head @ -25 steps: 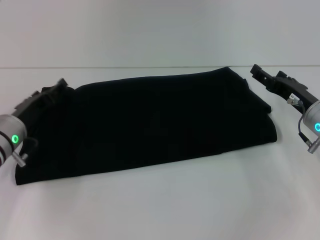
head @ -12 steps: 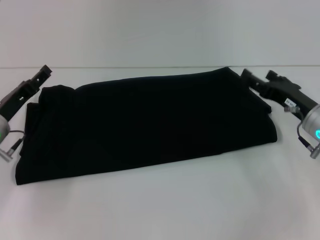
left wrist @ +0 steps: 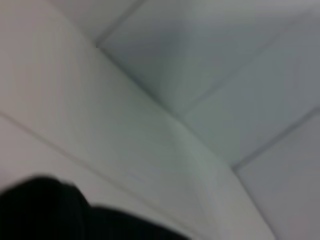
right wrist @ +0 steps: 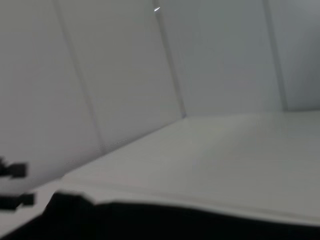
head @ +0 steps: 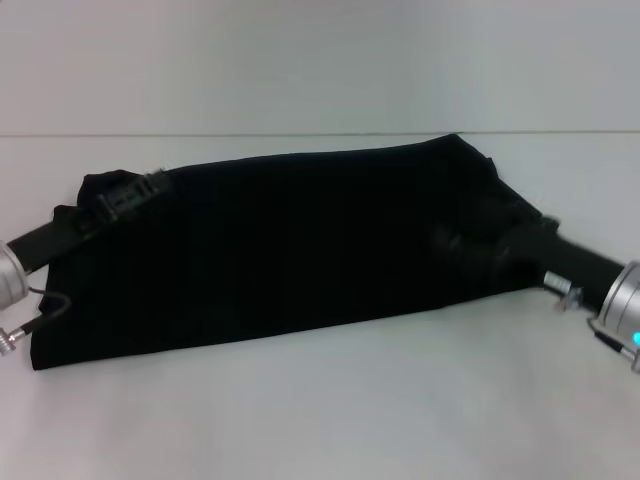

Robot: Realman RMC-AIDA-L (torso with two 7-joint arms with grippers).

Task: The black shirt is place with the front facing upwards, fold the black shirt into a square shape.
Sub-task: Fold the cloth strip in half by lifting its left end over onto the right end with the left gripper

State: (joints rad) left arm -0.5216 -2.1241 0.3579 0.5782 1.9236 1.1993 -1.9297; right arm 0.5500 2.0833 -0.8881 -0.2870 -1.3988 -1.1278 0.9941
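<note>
One long band is what the black shirt (head: pixel 300 245) makes at present, stretched across the white table (head: pixel 320 400) from the robot's left to its right, with no lettering or neck label showing. By my judgement the lengthwise folding is done and the crosswise folds that would shorten the band into a square are left. The left gripper (head: pixel 125 198) lies over the shirt's left end and the right gripper (head: pixel 470 245) over its right part; the left one is spread and not clamped on cloth, but for the right one, black on black, I cannot tell whether it is spread or clamped on cloth. Only the head view shows the whole shirt and both arms. The left wrist view gives just a dark mass of cloth (left wrist: pixel 55 212) at one edge under pale wall panels. The right wrist view shows the cloth (right wrist: pixel 175 222) against the table top, with a small dark part of the other arm far off.
</note>
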